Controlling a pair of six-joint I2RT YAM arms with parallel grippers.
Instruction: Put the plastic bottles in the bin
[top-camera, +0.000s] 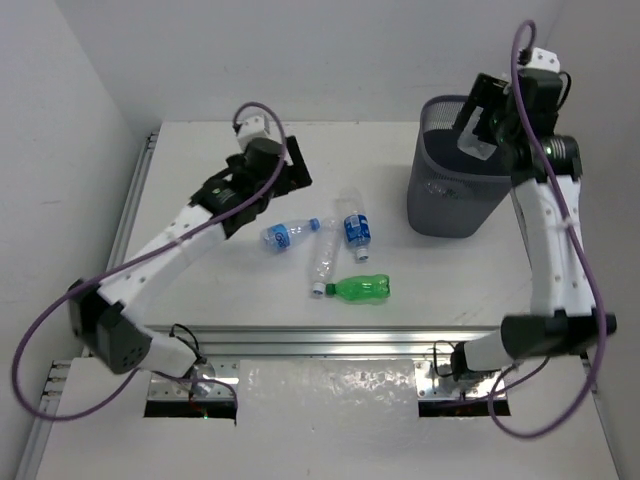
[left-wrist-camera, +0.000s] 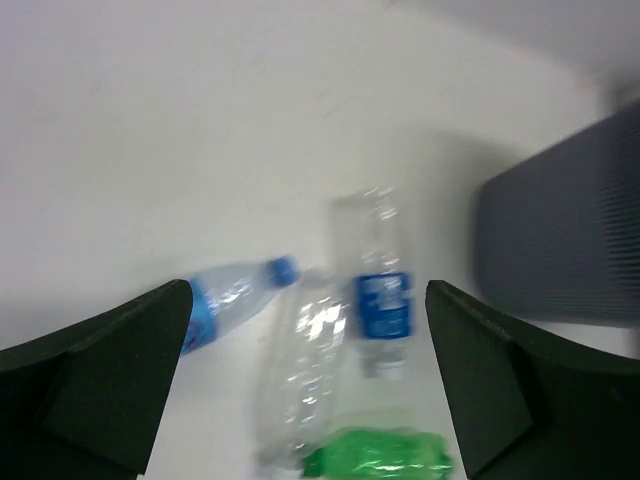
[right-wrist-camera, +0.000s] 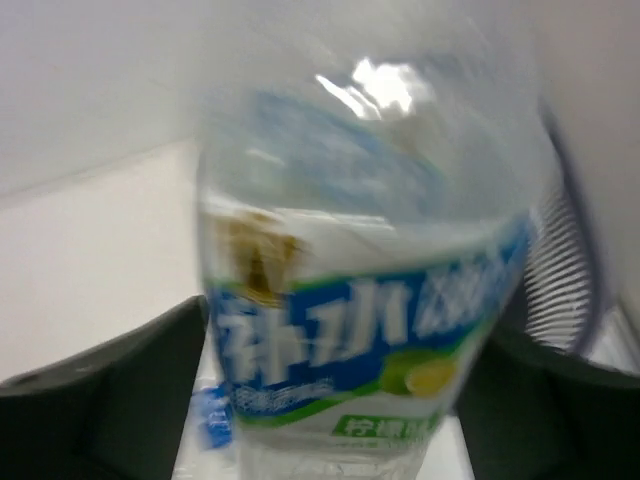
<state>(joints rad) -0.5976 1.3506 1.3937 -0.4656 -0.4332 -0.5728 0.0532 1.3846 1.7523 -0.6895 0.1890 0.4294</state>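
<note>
The left hand (top-camera: 292, 170) is open above four bottles (top-camera: 347, 228) on the desk (top-camera: 450, 290); the right hand (top-camera: 482, 120), over the bin (top-camera: 450, 210), has a blue-labelled bottle (right-wrist-camera: 340, 300) between its fingers, grip unclear.

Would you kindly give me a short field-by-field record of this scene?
Left gripper: open, above the bottles lying on the table
Right gripper: over the bin, labelled bottle between its fingers; grip unclear
On table: green bottle, blue-label bottle, clear bottle, blue-capped bottle
Bin: upright, on the table's right side
</note>
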